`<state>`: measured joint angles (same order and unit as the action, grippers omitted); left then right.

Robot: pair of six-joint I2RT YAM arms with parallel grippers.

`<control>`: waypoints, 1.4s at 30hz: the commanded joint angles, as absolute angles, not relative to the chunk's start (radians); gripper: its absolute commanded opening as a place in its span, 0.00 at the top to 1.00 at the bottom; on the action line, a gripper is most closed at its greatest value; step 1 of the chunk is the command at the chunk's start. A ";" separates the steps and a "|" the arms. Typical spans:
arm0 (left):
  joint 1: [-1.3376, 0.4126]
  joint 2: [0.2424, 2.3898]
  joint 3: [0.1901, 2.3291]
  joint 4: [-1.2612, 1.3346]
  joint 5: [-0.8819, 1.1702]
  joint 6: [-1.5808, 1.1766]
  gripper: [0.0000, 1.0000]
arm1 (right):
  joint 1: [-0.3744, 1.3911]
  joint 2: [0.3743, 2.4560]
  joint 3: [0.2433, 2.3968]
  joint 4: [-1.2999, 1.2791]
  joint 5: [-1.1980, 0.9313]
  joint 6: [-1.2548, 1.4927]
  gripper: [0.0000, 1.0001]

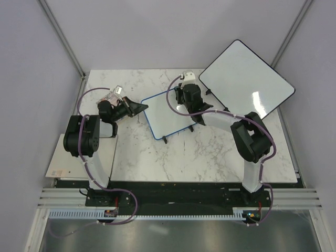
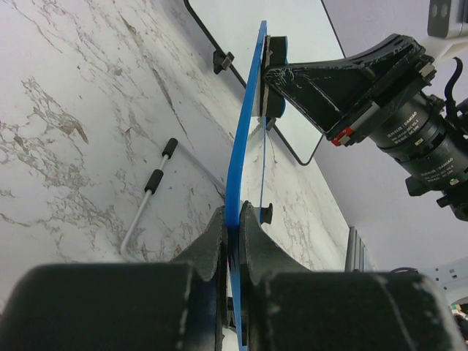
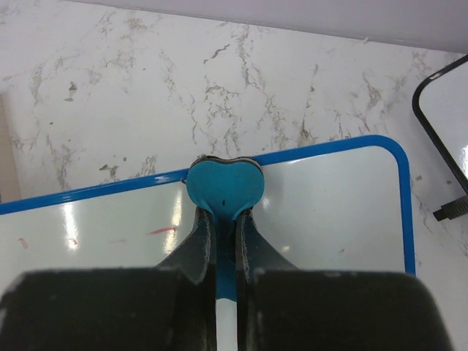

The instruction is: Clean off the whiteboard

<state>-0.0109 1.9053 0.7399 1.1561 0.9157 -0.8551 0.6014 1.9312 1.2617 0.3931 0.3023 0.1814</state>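
Note:
The whiteboard (image 1: 164, 116), white with a thin blue frame, lies tilted at the table's middle. My left gripper (image 1: 139, 107) is shut on its left frame edge; in the left wrist view the frame (image 2: 246, 124) runs edge-on between my fingers (image 2: 234, 221). My right gripper (image 1: 185, 101) is shut on a teal eraser (image 3: 224, 186) and presses it on the board (image 3: 329, 212) right at the far frame. The eraser also shows in the left wrist view (image 2: 275, 77). Faint red marks (image 3: 162, 231) remain left of the eraser.
A larger dark-framed white board (image 1: 247, 79) leans at the back right, and its corner shows in the right wrist view (image 3: 447, 124). A wire leg with black sleeves (image 2: 155, 183) lies on the marble. A flat beige slab (image 1: 71, 163) sits at the near left.

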 commanded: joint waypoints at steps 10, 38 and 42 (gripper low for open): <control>-0.063 1.927 0.730 1.098 1.020 -0.741 0.98 | 0.643 1.983 1.250 0.285 0.026 0.218 1.00; -0.086 1.893 0.729 1.028 1.003 -0.689 0.98 | 0.661 2.060 1.407 0.166 0.274 0.273 1.00; -0.087 1.891 0.730 1.025 1.003 -0.686 0.98 | 0.618 2.037 1.401 0.121 0.345 0.252 1.00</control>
<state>-0.0216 1.8969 0.7483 1.1015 0.8909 -0.8291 0.7292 2.0090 1.4090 0.3031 0.1337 0.2905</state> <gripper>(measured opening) 0.061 0.069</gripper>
